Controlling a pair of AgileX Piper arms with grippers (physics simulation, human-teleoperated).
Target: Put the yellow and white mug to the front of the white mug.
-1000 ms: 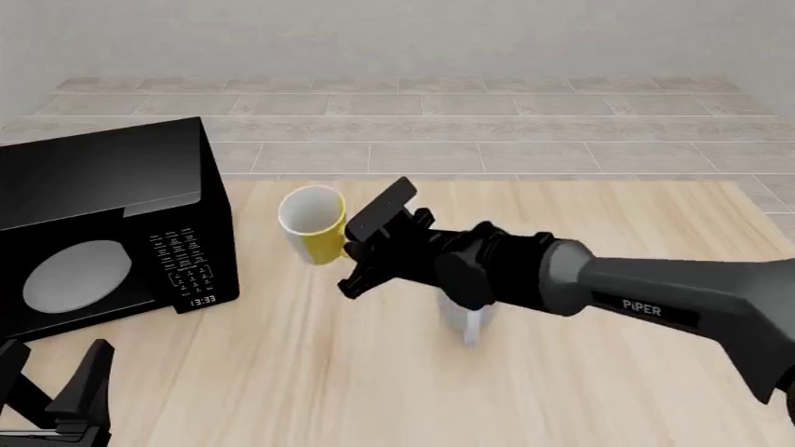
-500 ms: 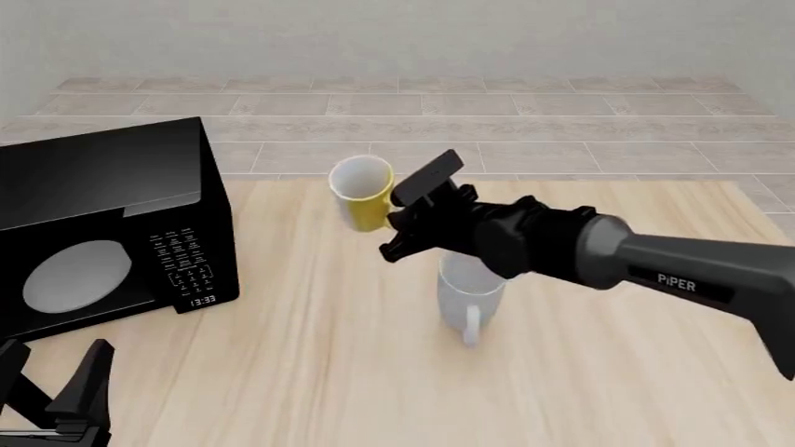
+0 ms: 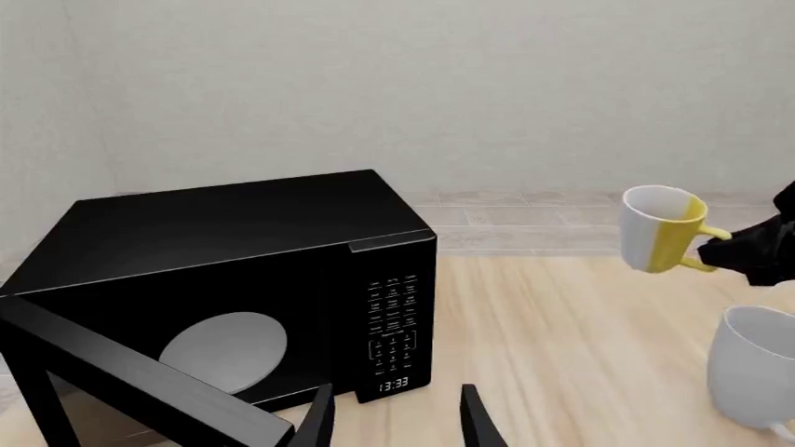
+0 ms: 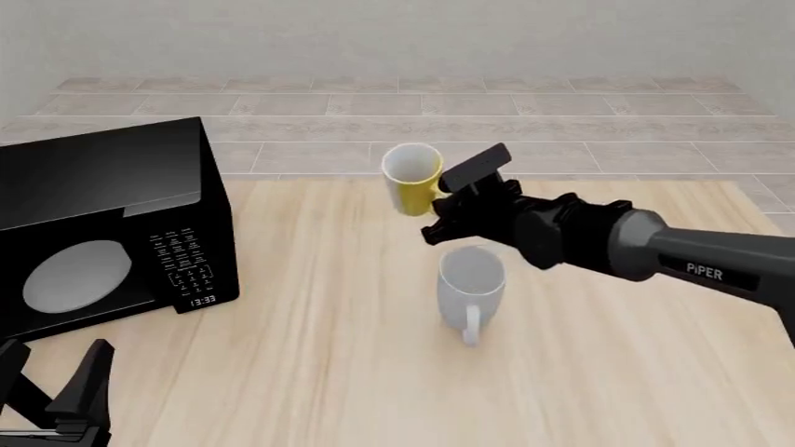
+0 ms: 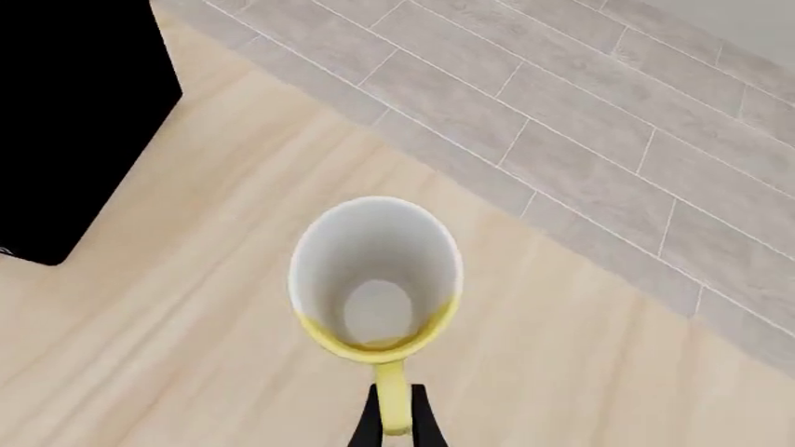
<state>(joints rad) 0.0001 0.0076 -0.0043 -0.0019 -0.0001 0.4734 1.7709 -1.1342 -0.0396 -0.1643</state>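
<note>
The yellow and white mug (image 4: 412, 179) hangs tilted in the air, above the table's far part, just beyond and left of the white mug (image 4: 472, 279). My right gripper (image 4: 450, 203) is shut on its yellow handle. In the right wrist view the mug (image 5: 376, 279) shows its white inside, with the fingers (image 5: 372, 426) pinching the handle. The white mug stands upright mid-table, its handle toward the near side. My left gripper (image 4: 52, 380) is open and empty at the near left corner. The left wrist view shows both the yellow mug (image 3: 661, 228) and the white mug (image 3: 751, 377).
A black microwave (image 4: 100, 233) stands on the table's left side, also in the left wrist view (image 3: 223, 279). The wooden table (image 4: 621, 372) ends at a far edge just behind the yellow mug, with tiled floor beyond.
My right gripper has carried the yellow mug to the right and farther back, from left of the white mug to just beyond it. The white mug and left arm have not moved.
</note>
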